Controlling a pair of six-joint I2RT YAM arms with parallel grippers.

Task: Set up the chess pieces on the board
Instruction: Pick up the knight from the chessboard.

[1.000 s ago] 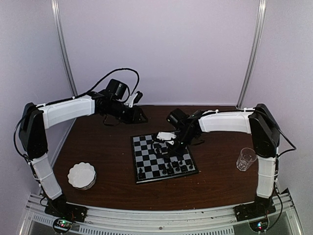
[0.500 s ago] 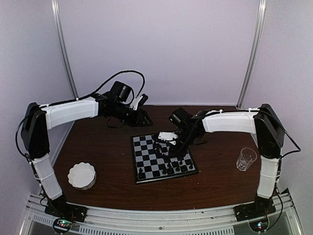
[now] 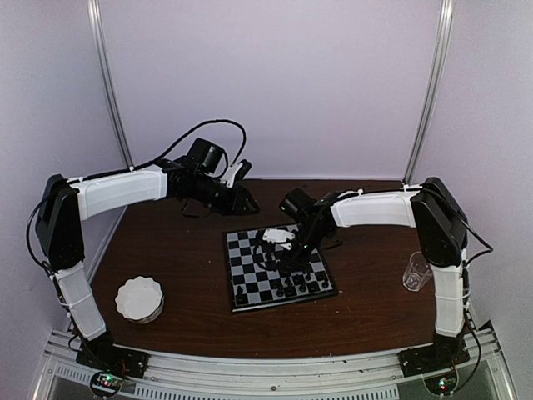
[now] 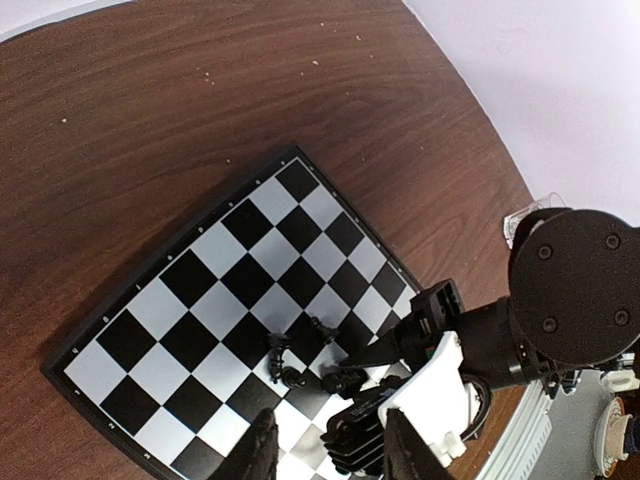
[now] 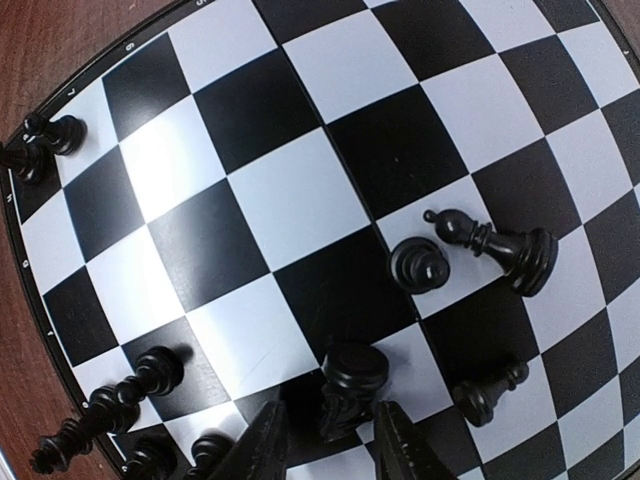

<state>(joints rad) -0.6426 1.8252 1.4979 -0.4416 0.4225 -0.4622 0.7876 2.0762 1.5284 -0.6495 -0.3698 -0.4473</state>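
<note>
The board [image 3: 279, 268] lies mid-table with several black chess pieces [image 3: 291, 282] on it. My right gripper [image 5: 330, 445] hangs low over the board [image 5: 300, 200], open. A dark piece [image 5: 350, 390] that seems to lie on its side sits between its fingertips, with a little space on each side. Nearby are an upright pawn [image 5: 418, 265], a toppled bishop [image 5: 495, 250] and another toppled piece [image 5: 487, 390]. More pieces [image 5: 150, 375] stand along the board's front edge. My left gripper [image 4: 330, 455] is open and empty, held high beyond the far edge of the board [image 4: 230, 300].
A round white scalloped dish [image 3: 139, 298] sits at the front left of the brown table [image 3: 183, 250]. A clear glass [image 3: 419, 271] stands at the right, beside my right arm's base. The left arm's cable [image 3: 208, 133] loops above the back of the table.
My left arm has shifted a little to the right. The right gripper has shifted slightly left over the board and its jaws have widened around the piece.
</note>
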